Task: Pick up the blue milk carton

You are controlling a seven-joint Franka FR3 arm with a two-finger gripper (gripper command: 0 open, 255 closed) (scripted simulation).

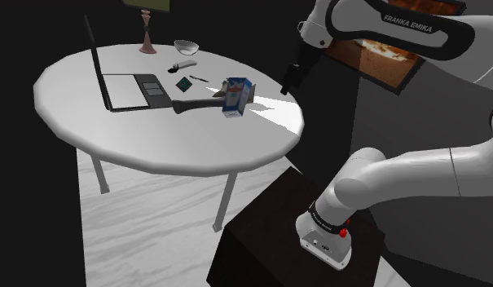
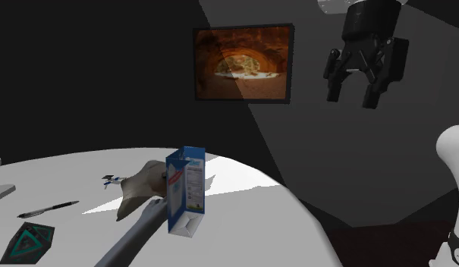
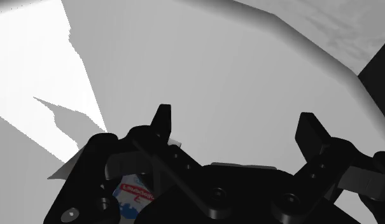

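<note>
Your gripper (image 2: 350, 97) hung open, high over the table (image 1: 155, 139) edge.
The blue milk carton (image 2: 183, 190) stood up tall beside a tool (image 1: 186, 107); coming down crooked, you could have knocked it over.

A round white table (image 1: 73, 90) stands on thin pale grey legs (image 1: 226, 200) over a white-and-grey marbled floor (image 1: 155, 224). A bright wedge of light (image 1: 279, 114) falls across the tabletop near its edge. The dark grey walls (image 2: 99, 83) carry a dark-framed picture of a reddish stone arch (image 2: 243, 63), which a slanting paler band of light crosses.
</note>
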